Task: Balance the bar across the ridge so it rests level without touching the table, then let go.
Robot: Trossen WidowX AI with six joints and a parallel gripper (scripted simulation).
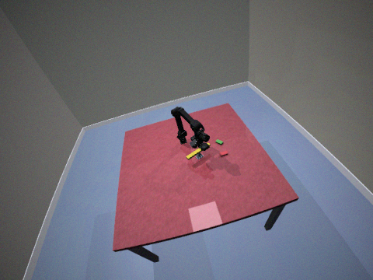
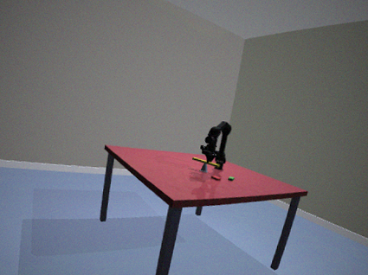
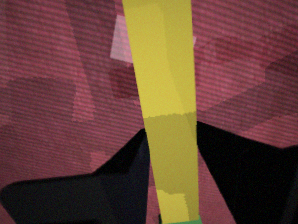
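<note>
A long yellow bar point(image 1: 193, 153) point(image 2: 198, 160) point(image 3: 165, 75) is held above the table, crossing over the grey wedge-shaped ridge point(image 1: 199, 156) point(image 2: 204, 168). The gripper point(image 1: 202, 149) point(image 2: 209, 161) point(image 3: 172, 132) is shut on the bar, with a black finger on each side of it in the wrist view. In the exterior view the bar is close to the ridge's top and its right end looks slightly lower. Whether it touches the ridge cannot be told. The ridge is not clearly visible in the wrist view. A green patch shows at the bar's lower end there.
A green block point(image 1: 219, 141) point(image 2: 230, 178) and a red block point(image 1: 224, 153) point(image 2: 216, 178) lie on the red table point(image 1: 155, 202) point(image 2: 158, 176) beside the ridge. A pale pink square point(image 1: 205, 216) is near the table's front edge in the top view.
</note>
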